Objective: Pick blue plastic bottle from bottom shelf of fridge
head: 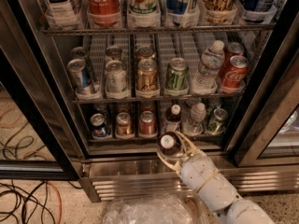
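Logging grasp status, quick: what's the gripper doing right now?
Gripper: shut on the blue plastic bottle, just in front of the bottom shelf of the fridge.

Light comes from inside the fridge (58, 78) and is strongest in the upper part of the frame, where the top row of drinks (140, 3) shows white glare. Lower down it weakens: the bottom shelf (154, 137) is dim, its back in shadow. At lower centre the gripper (172, 148), closed round the blue plastic bottle (168, 143), catches warm room light. The crumpled plastic sheet (149, 211) at the bottom edge glints. The floor (28, 125) at the left is murky and orange-toned. Everything looks slightly soft, and the uprights slant inward toward the lower centre.
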You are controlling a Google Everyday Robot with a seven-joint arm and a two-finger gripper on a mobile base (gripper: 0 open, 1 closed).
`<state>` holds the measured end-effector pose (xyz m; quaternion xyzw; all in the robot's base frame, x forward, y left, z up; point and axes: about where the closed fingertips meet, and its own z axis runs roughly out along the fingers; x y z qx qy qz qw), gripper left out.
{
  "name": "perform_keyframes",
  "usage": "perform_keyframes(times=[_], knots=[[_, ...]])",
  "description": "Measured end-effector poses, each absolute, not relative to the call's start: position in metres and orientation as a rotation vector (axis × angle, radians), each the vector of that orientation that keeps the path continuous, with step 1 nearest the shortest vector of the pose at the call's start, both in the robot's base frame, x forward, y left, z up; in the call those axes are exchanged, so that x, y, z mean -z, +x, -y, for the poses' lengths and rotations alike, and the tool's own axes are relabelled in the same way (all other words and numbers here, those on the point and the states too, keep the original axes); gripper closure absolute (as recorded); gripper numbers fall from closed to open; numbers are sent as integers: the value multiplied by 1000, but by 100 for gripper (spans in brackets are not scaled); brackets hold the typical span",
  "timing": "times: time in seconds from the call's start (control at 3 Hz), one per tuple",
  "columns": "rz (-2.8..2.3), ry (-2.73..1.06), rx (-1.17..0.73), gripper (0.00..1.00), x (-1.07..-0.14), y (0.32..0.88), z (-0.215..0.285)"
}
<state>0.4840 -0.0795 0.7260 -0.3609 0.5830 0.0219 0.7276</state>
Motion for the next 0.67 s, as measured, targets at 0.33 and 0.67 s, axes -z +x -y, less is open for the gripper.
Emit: perform_keyframes(times=[0.33,0.67], knots=[[-1267,-908,-83,100,-743,465,67],[-1233,-998,-130,100,-754,446,52]])
